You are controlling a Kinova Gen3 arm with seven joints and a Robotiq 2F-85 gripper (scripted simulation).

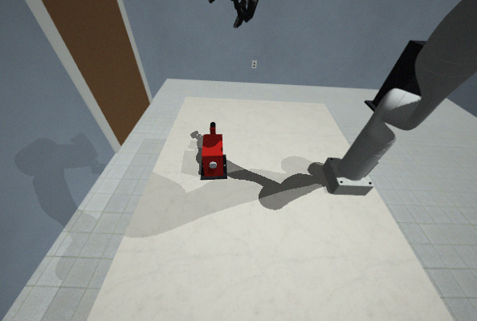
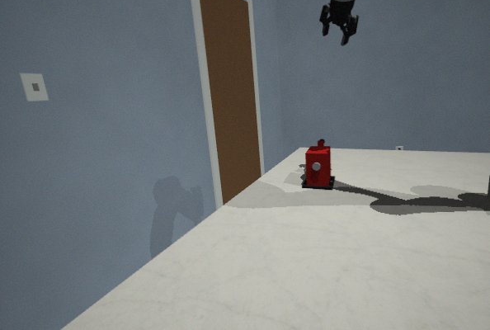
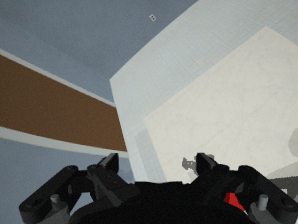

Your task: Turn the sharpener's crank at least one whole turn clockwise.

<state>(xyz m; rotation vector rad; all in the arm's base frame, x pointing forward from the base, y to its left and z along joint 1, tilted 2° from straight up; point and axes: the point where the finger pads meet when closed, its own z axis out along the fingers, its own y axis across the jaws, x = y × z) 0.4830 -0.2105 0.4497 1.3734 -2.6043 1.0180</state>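
The red pencil sharpener (image 1: 213, 149) (image 2: 318, 166) stands upright on its black base on the table. Its crank arm points up at the far end, with the black knob (image 1: 213, 124) (image 2: 322, 141) at the top. A round grey disc (image 1: 213, 164) (image 2: 316, 167) is on the end facing the top and exterior views. My gripper (image 1: 224, 14) (image 2: 334, 39) (image 3: 157, 162) is open and empty, high above the table and well clear of the sharpener. In the wrist view only a bit of the red sharpener (image 3: 234, 201) shows behind the right finger; the knob cannot be made out there.
The pale table (image 1: 261, 264) (image 2: 289, 271) (image 3: 220, 95) carries my arm's grey base (image 1: 355, 188) to the right of the sharpener. A black box-like object (image 1: 397, 71) is behind the arm at the right. A wall with a brown door (image 1: 92, 43) (image 2: 231, 86) is at the left.
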